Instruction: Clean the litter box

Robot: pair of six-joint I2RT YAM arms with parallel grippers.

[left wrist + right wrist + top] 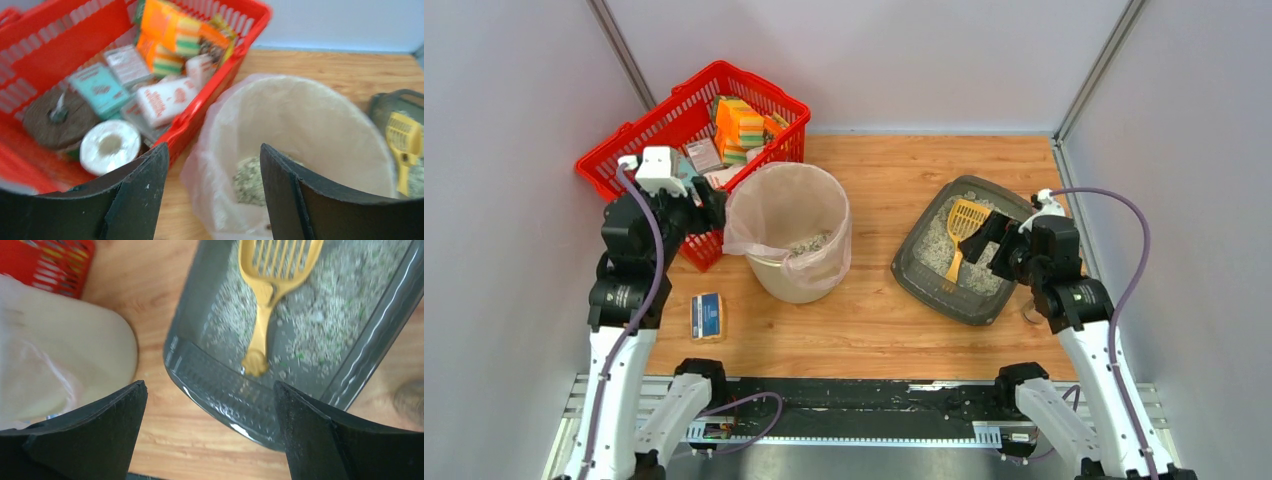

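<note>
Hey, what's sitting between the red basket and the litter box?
The round beige bin, right beside the red basket. Only bare tabletop separates the bin from the litter box. The top view shows this best.

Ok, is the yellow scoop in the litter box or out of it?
In: the yellow scoop lies on the litter inside the litter box.

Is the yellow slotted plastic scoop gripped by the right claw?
No, the scoop lies on litter in the dark grey plastic litter box, the right claw open above it.
</note>
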